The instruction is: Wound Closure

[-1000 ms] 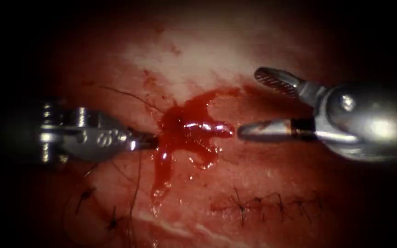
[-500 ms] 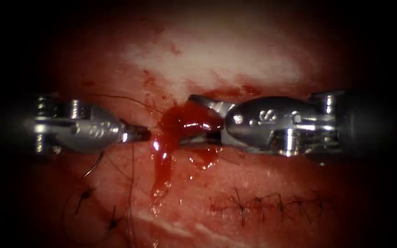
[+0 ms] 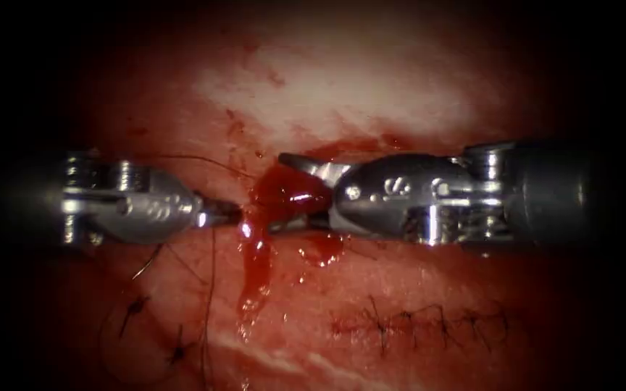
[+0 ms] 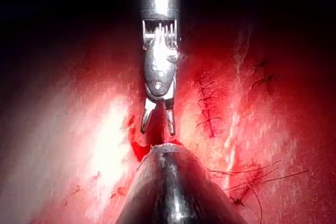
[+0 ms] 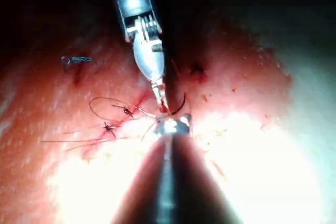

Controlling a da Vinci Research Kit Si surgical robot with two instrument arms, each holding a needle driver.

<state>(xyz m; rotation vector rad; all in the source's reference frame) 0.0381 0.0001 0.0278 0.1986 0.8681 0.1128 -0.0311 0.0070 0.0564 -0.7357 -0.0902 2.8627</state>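
Endoscope view: centre lit, edges darkened to black | glare seen on the red fluid [image 3: 284, 199] and metal | wrist views: tissue [image 4: 68, 145] washed out, far parts shadowed

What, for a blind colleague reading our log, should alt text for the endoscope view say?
Two metal tools nearly meet over red fluid on the tissue: the right tool, jaws open, holds nothing; what the left tool holds is unclear. The needle is unclear.
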